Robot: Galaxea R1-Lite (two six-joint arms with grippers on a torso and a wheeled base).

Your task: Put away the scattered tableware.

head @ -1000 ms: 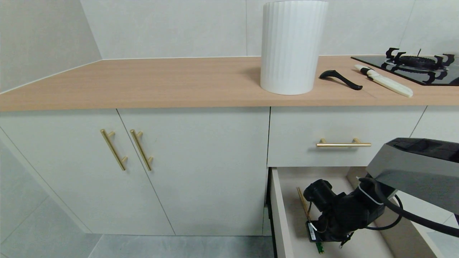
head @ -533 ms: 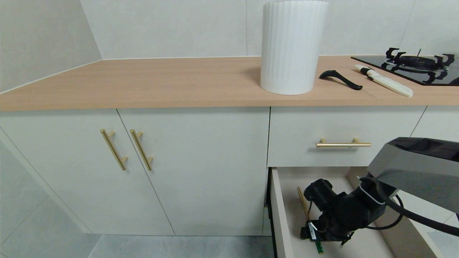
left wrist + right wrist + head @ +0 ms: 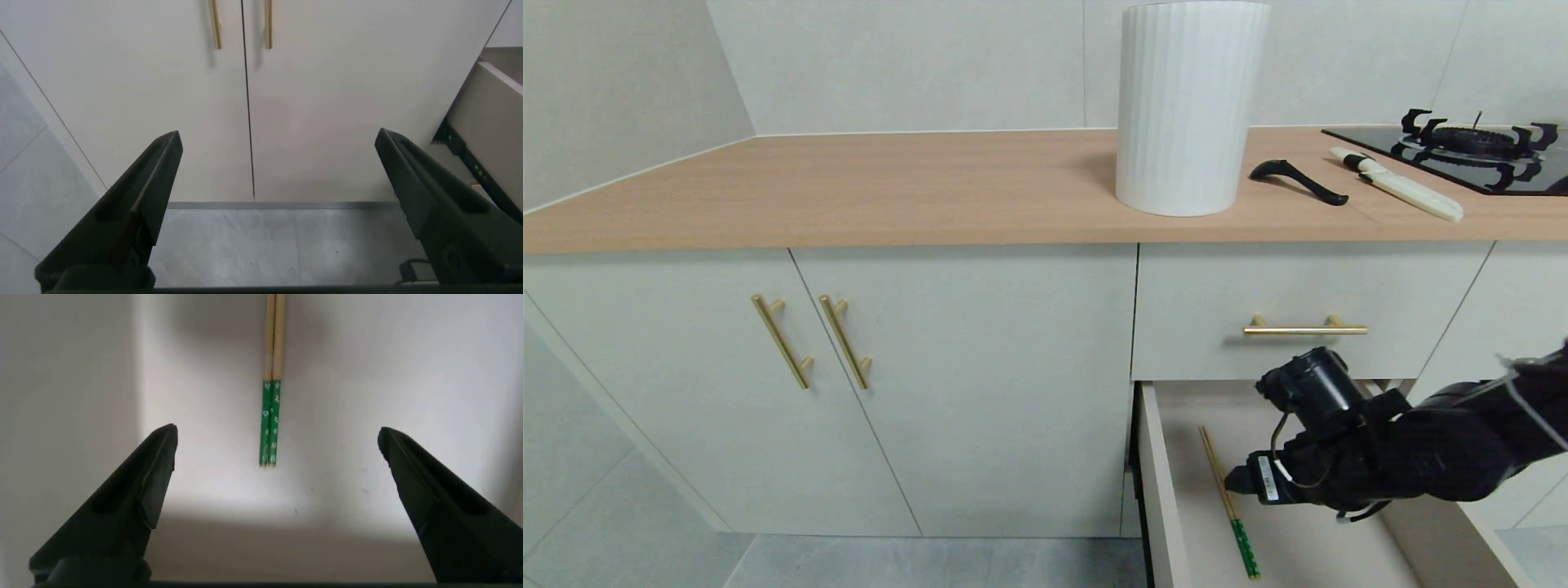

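A pair of wooden chopsticks [image 3: 1229, 506] with green ends lies flat on the floor of the open lower drawer [image 3: 1158, 474], near its left wall. My right gripper [image 3: 1245, 483] hovers just above and to the right of them, open and holding nothing. The right wrist view has the chopsticks [image 3: 272, 384] lying on the pale drawer floor beyond the open right gripper [image 3: 274, 441]. On the counter lie a black spoon [image 3: 1297, 180] and a white knife [image 3: 1396, 183]. My left gripper [image 3: 274, 143] is open and empty, low in front of the cupboard doors [image 3: 245, 90].
A tall white ribbed container [image 3: 1186, 106] stands on the wooden counter [image 3: 890, 188], left of the spoon. A black gas hob [image 3: 1474, 151] sits at the far right. The shut upper drawer with a gold handle [image 3: 1305, 330] is right above the open one.
My right arm has lifted. The chopsticks, earlier partly under the gripper, now lie uncovered in the drawer.
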